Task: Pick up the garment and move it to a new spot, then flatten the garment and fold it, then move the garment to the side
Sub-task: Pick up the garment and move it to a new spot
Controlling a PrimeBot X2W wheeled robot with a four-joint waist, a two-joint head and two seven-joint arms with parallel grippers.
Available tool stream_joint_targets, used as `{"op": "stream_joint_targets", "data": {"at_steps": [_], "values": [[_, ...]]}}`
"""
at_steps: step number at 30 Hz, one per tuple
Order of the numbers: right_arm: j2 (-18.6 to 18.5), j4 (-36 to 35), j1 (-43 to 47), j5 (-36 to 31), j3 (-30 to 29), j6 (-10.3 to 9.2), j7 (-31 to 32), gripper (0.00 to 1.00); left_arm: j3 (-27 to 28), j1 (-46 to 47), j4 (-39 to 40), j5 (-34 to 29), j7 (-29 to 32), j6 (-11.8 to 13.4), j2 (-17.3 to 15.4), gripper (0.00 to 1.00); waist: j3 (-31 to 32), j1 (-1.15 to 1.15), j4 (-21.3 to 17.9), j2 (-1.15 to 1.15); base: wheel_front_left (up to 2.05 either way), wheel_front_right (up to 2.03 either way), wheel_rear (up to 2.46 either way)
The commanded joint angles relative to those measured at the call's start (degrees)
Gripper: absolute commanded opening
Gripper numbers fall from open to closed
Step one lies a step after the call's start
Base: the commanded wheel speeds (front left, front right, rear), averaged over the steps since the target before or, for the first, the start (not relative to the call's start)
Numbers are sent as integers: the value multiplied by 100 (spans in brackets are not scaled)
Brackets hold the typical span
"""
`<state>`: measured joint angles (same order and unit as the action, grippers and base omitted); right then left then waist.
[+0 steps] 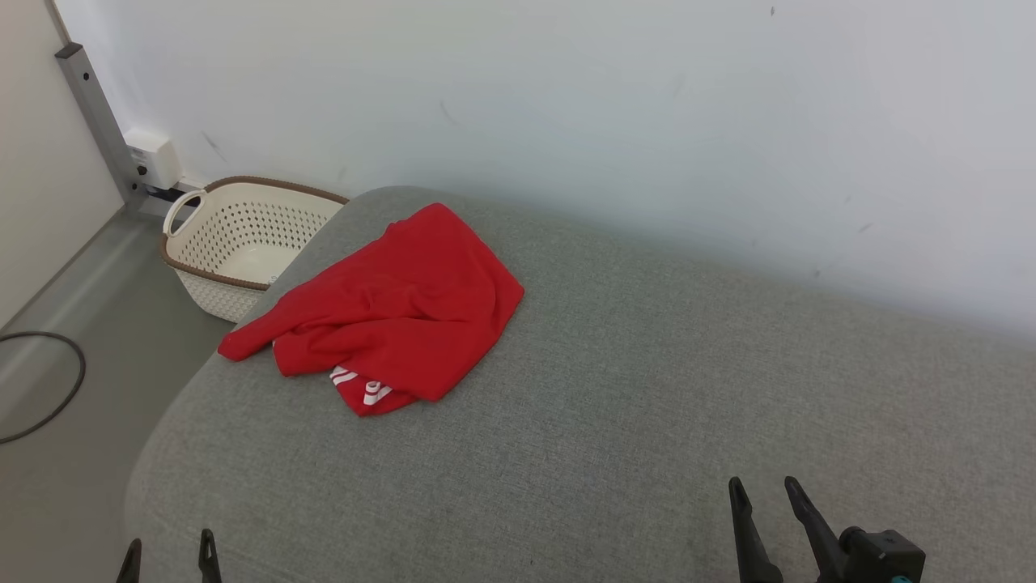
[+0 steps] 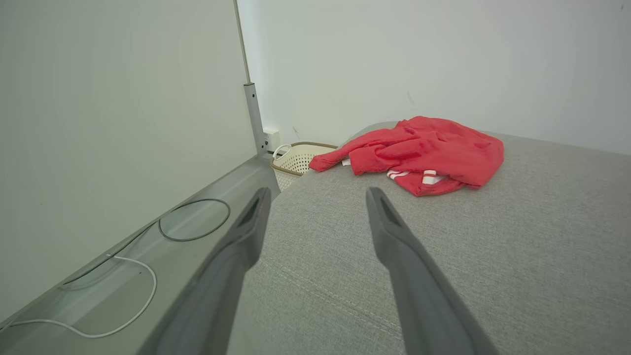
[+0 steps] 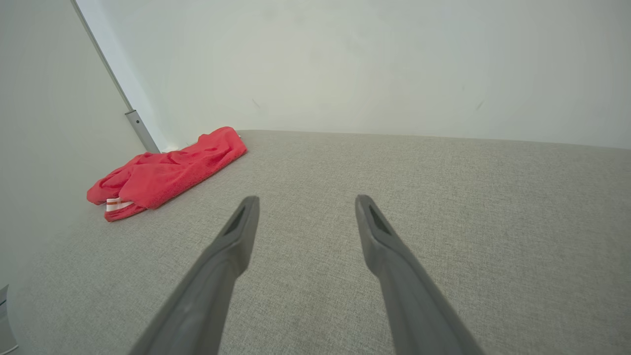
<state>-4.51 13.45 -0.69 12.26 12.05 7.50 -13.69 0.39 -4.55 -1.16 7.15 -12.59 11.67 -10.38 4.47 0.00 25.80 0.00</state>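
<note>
Red garment (image 1: 388, 304), crumpled, at far-left corner of surface (image 1: 647, 389); perforated basket (image 1: 210, 295) beyond that edge. Left gripper (image 1: 170, 551), right gripper (image 1: 763, 486): spread wide, empty.

I log 1 cream perforated basket (image 1: 212, 295), brown-rimmed, on the floor just beside the grey upholstered cushion's (image 1: 615, 405) far left corner. 1 black cable (image 1: 83, 366) loops nearby. Behind the basket: grey metal post (image 1: 99, 121), white wall box (image 1: 154, 158).

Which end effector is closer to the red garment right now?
The left end effector, at the left end of the cushion, where the garment lies; the right end effector is farther off across the cushion.
</note>
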Motion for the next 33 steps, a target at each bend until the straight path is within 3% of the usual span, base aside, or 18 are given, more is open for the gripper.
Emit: {"op": "stream_joint_targets", "data": {"at_steps": [1,9,15,20,33], "values": [[7,9,-43,22,15,-1,-35,100,9,-90,42,22,10,17,-21,100,0,0,22,0,0,0,0],[-20,60,-79,72,76,-1,-52,100,-15,-88,114,58,53,85,-20,100,-15,0,-20,0,0,0,0],[-47,70,-120,87,114,-1,-50,100,-59,263,190,120,102,-71,-133,100,-65,0,-96,0,0,0,0],[-86,60,-227,111,209,-1,-25,100,-189,1078,213,140,195,-354,-327,100,-194,0,-287,0,0,0,0],[-279,-52,-573,122,290,-1,33,100,-171,3126,-395,453,526,-789,-657,100,-819,0,-1083,0,0,0,0]]}}
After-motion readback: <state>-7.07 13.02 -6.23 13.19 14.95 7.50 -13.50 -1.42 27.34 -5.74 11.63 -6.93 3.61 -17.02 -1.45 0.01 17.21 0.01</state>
